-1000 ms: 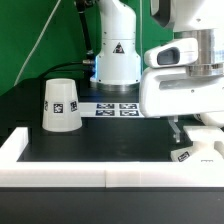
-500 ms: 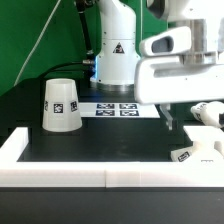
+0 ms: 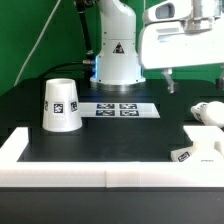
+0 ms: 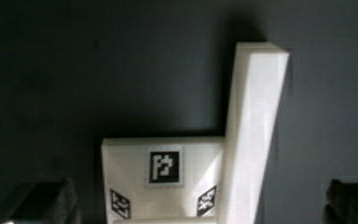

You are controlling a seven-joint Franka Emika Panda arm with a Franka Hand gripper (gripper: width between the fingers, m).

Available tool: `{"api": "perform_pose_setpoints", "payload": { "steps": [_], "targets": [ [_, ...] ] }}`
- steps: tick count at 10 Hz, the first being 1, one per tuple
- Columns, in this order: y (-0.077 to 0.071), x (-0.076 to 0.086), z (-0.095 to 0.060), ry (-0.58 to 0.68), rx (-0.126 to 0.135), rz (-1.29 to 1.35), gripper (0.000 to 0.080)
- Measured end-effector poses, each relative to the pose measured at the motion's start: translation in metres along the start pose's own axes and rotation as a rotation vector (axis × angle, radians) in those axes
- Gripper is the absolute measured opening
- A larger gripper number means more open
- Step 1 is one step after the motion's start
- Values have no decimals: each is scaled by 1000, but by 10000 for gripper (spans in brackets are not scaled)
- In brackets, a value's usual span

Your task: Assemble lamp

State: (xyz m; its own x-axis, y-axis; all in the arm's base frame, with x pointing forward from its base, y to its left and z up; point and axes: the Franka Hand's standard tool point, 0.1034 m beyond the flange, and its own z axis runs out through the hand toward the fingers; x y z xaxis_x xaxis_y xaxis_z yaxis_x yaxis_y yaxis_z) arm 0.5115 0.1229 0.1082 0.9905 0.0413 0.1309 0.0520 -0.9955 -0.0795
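Note:
The lamp's flat square base (image 3: 203, 146) lies at the exterior view's right, against the white rim, with a tag on its front edge. The small rounded bulb (image 3: 208, 112) lies just behind it. The tapered shade (image 3: 61, 104) stands mouth down at the exterior view's left. My gripper (image 3: 175, 78) hangs high above the base, open and empty. In the wrist view the base (image 4: 163, 165) shows between my dark fingertips (image 4: 30, 202), with the gripper (image 4: 190, 208) well above it.
A white raised rim (image 3: 60, 166) borders the black table at the front and sides; it also shows in the wrist view (image 4: 256, 100). The marker board (image 3: 118, 108) lies in front of the white robot body (image 3: 117, 55).
My gripper has moved up and across from just above the base to high in the frame. The bulb behind the base has come into fuller view. The parts have not moved.

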Motion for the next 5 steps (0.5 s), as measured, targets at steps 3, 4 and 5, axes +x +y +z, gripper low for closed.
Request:
{"api": "perform_pose_setpoints", "payload": {
  "steps": [3, 4, 5],
  "targets": [
    [-33, -15, 5, -15, 9, -9, 698],
    [-33, -15, 5, -16, 9, -8, 698],
    [-33, -15, 5, -16, 9, -9, 698]
  ]
}}
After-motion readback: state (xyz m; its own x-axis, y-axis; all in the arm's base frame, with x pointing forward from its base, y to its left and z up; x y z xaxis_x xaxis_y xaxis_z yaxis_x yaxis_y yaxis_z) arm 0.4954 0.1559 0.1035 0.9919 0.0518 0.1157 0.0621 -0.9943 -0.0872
